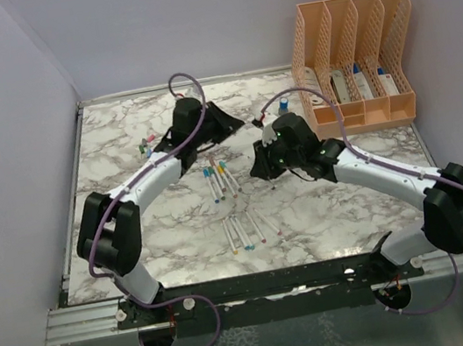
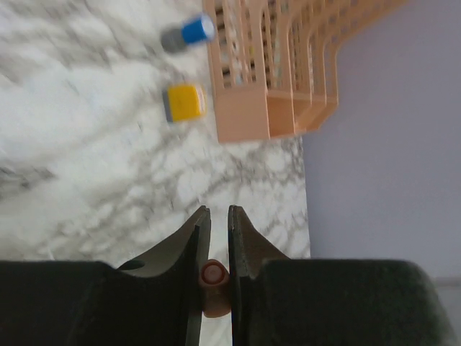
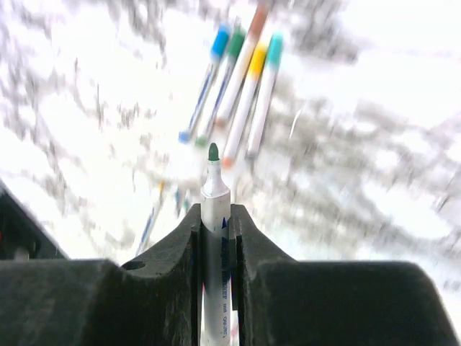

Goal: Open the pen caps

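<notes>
My left gripper (image 2: 216,214) is shut on a small orange-pink pen cap (image 2: 213,282), held deep between the jaws above the marble table; in the top view it (image 1: 237,126) is at the back centre. My right gripper (image 3: 215,210) is shut on a white pen (image 3: 215,249) with its bare green tip pointing forward; in the top view it (image 1: 265,170) hovers right of the pens. Several capped pens (image 3: 238,86) lie side by side ahead of it, also in the top view (image 1: 219,178). A second group of pens (image 1: 243,229) lies nearer. A few loose caps (image 1: 147,143) lie at the back left.
A peach file divider (image 1: 355,59) stands at the back right, also in the left wrist view (image 2: 266,79). A stubby blue bottle (image 2: 189,33) and a yellow-orange one (image 2: 186,101) lie beside it. Grey walls enclose the table.
</notes>
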{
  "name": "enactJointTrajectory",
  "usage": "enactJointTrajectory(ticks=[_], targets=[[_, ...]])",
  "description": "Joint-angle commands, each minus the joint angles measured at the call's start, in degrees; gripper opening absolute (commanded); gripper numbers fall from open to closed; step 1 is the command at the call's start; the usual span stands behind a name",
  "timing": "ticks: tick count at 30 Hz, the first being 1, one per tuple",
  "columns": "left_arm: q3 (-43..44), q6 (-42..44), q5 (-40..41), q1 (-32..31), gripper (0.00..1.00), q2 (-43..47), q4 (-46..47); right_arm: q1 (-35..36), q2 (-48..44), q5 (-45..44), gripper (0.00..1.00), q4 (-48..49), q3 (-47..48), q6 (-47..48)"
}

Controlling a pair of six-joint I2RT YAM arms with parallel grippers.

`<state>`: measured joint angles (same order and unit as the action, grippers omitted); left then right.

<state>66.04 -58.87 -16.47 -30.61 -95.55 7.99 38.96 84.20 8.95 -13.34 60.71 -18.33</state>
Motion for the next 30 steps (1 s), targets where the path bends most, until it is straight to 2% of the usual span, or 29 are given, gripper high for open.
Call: enactJointTrajectory(ticks=[1, 8, 14, 19, 30], targets=[[5.8, 5.9, 8.9, 7.7, 0.0, -2.7, -2.9, 2.0, -6.8, 4.5, 0.01, -9.3, -5.4, -1.2], [3.8, 7.1, 9.3, 8.6, 0.0, -2.2, -5.2, 2.0, -11.2, 0.2, 0.01, -11.8, -8.7, -1.1], [0.1, 8.1, 10.2, 8.5, 0.0, 2.8, -8.2, 2.0, -8.5, -6.6, 0.01, -15.1, -10.0, -0.5], [-1.8, 10.0, 11.0, 9.2, 0.0, 5.6, -10.7, 2.0, -7.2, -6.5, 0.01, -14.3, -11.6, 0.1], [-2.6, 12.5, 7.8, 14.5, 0.0, 3.0, -10.1, 2.0, -0.3, -3.3, 0.01, -9.8, -13.2, 0.0]])
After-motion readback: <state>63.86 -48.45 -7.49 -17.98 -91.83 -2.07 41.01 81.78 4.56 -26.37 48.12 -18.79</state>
